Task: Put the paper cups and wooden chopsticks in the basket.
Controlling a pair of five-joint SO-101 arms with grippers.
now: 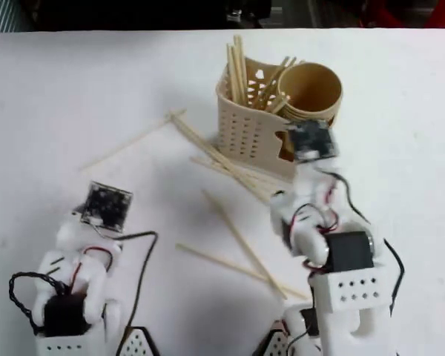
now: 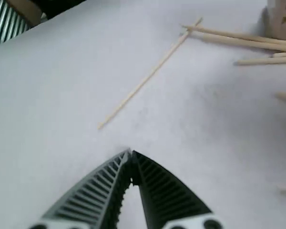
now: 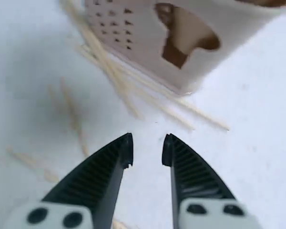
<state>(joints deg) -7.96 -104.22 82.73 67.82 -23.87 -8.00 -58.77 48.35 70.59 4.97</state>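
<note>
Basket: the pale, perforated basket (image 1: 245, 126) stands upright in the upper centre of the high view, on a white table (image 1: 59, 89).
Cups: tan cups (image 1: 311, 89) sit nested in the basket's right side, their rim above its wall.
Chopsticks stowed: a bunch (image 1: 241, 67) stands in the basket's left side, leaning and poking well above the rim.
Chopsticks loose: a lone stick (image 1: 130, 141) lies left of centre. A crossed pile (image 1: 222, 159) lies against the basket's lower left. Two more (image 1: 241, 241) lie at lower centre.
Left gripper: the left gripper (image 2: 132, 153) is at lower left in the high view. Its jaws are pressed together, empty, above bare table, with the lone stick just ahead.
Right gripper: the right gripper (image 3: 147, 148) has a narrow gap between its jaws and holds nothing. It is low over the table, close to the basket wall and the pile's ends.
Risk – grip: the sticks lie thin and flat, so jaws may skate over one or flick it away.
Risk – pile: the sticks cross, so lifting one may drag or scatter its neighbours.
Risk – basket: the right arm works close by, so a nudge could shift or tip the basket and spill the leaning bunch.
</note>
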